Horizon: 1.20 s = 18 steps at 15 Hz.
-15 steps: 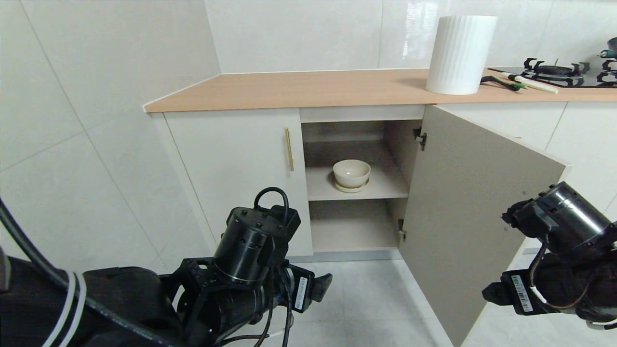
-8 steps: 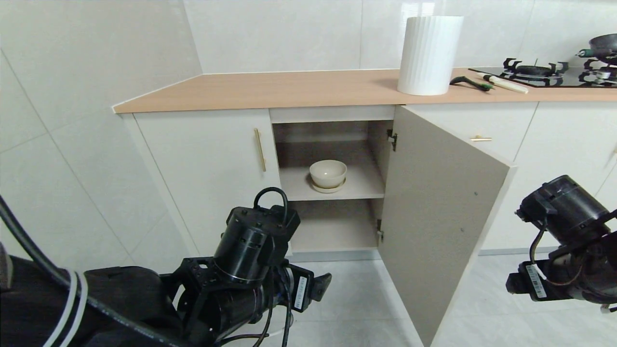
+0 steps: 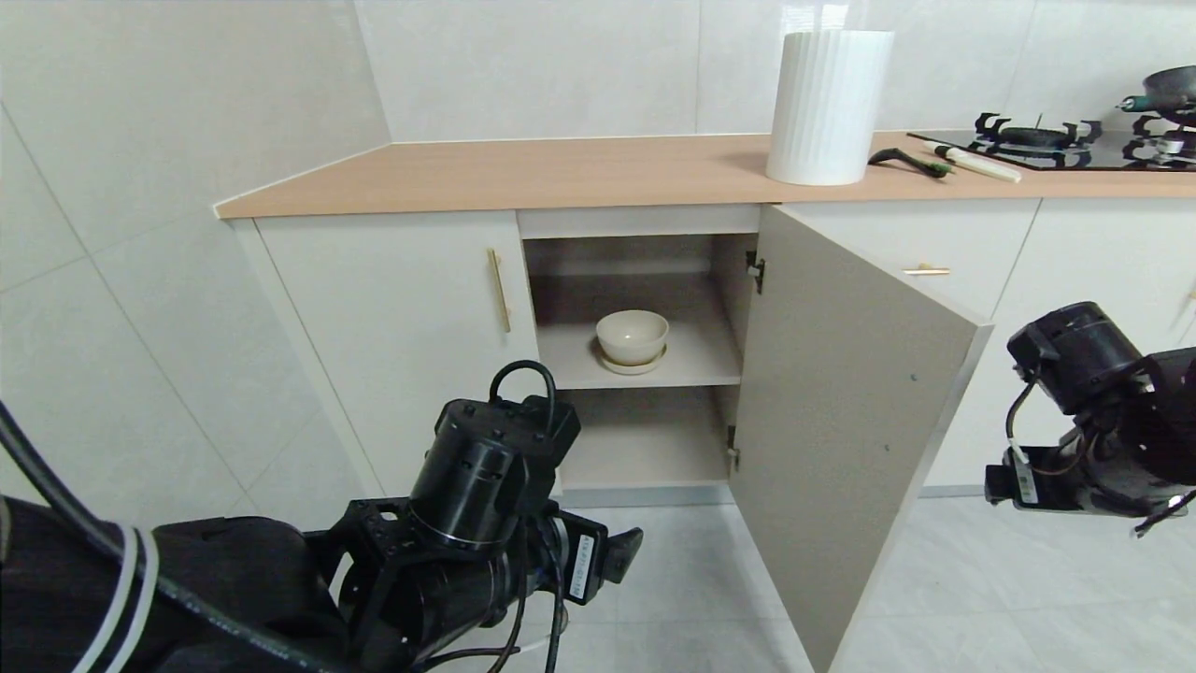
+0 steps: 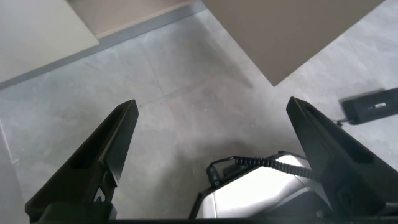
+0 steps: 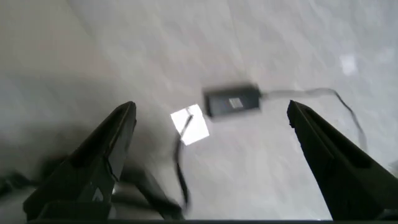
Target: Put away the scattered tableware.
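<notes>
Right hand (image 5: 210, 109) raised, right of cabinet door (image 3: 841, 411).

We count one bowl (image 3: 633, 334) and one saucer (image 3: 633, 366), two cabinet shelves, namely the upper shelf (image 3: 701, 360) and the lower shelf (image 3: 645, 451), one open door (image 3: 841, 402) and one closed door (image 3: 392, 346). On the counter (image 3: 561, 173) we record one white ribbed canister (image 3: 827, 105) and two utensils, a dark-handled utensil (image 3: 904, 161) and a pale-handled utensil (image 3: 977, 164). We further note two pincers, the left pincer (image 4: 211, 104) and the right pincer (image 5: 211, 106).
</notes>
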Tool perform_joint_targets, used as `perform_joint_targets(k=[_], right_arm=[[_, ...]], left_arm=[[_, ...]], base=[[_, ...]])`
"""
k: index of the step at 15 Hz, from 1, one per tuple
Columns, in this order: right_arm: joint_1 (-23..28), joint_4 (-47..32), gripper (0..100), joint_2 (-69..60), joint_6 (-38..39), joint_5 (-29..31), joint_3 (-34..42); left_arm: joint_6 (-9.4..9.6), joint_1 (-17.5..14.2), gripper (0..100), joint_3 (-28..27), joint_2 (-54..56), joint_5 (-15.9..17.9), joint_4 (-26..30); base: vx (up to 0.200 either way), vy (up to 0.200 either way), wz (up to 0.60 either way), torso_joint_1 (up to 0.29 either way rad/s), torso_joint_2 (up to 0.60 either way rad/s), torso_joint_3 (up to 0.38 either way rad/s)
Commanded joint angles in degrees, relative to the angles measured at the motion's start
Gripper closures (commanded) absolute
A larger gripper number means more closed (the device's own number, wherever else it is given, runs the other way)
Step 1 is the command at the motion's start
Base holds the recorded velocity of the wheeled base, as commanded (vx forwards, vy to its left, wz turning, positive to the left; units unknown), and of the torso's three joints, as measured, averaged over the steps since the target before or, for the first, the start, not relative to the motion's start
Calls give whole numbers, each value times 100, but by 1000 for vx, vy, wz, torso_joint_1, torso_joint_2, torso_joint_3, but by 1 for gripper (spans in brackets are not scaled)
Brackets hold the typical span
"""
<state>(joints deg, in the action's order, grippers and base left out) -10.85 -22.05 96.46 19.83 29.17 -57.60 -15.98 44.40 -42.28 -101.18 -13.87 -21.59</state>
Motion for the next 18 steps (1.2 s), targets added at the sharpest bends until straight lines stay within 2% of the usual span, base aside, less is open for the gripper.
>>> perform_joint_targets(k=[1, 5, 10, 18], right_arm=[[206, 289, 0, 241, 3, -8, -32], [399, 966, 0, 285, 12, -70, -41], [408, 1502, 0, 285, 275, -931, -50], [162, 2065, 0, 549, 469, -1458, 117]], left_arm=[[-1, 7, 0, 0, 37, -1, -3], [7, 7, 0, 0, 28, -1, -3], [7, 7, 0, 0, 46, -1, -3], [16, 7, 0, 0, 178, -1, -3]], base=[[0, 0, 0, 0, 0, 0], [0, 0, 0, 0, 0, 0], [0, 0, 0, 0, 0, 0], [0, 0, 0, 0, 0, 0]])
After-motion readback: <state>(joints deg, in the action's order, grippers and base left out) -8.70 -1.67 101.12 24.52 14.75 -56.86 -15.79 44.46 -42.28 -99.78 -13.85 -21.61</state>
